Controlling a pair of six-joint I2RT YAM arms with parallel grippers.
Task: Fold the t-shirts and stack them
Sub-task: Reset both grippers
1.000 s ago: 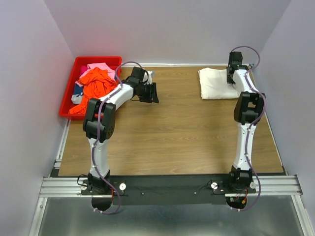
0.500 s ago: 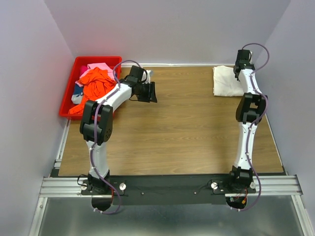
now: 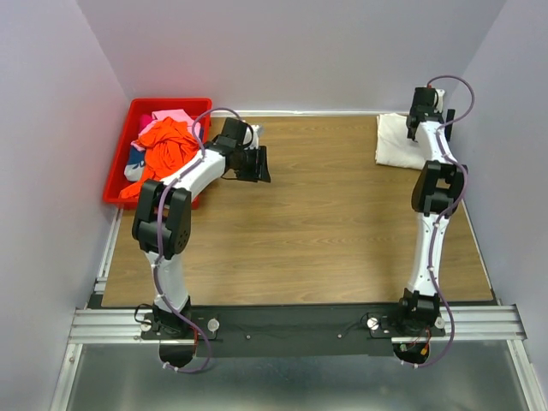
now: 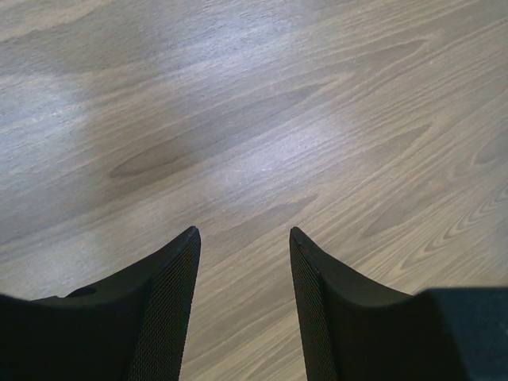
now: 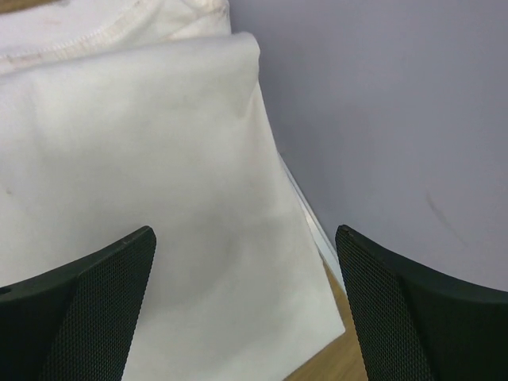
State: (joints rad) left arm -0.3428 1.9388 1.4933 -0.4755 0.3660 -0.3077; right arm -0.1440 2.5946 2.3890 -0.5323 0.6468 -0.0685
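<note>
A folded white t-shirt [image 3: 396,142] lies flat in the table's far right corner, against the wall. My right gripper [image 3: 423,118] hovers over its right edge, open wide and holding nothing. In the right wrist view the white t-shirt [image 5: 143,167] fills the space below the spread right gripper [image 5: 246,238]. A heap of orange t-shirts [image 3: 166,144] with a pink one [image 3: 176,115] sits in the red bin [image 3: 168,102] at the far left. My left gripper [image 3: 258,163] stands open just right of the bin; in its wrist view the left gripper [image 4: 244,234] is over bare wood.
The purple side wall [image 5: 381,103] rises right beside the white shirt, with a pale strip along its foot. The bin hangs at the table's far left edge. Both arm bases are on the rail at the near edge.
My right gripper slid the white shirt rightward into the far corner, then opened and let it go. The left arm's elbow swung left; its gripper barely moved.
</note>
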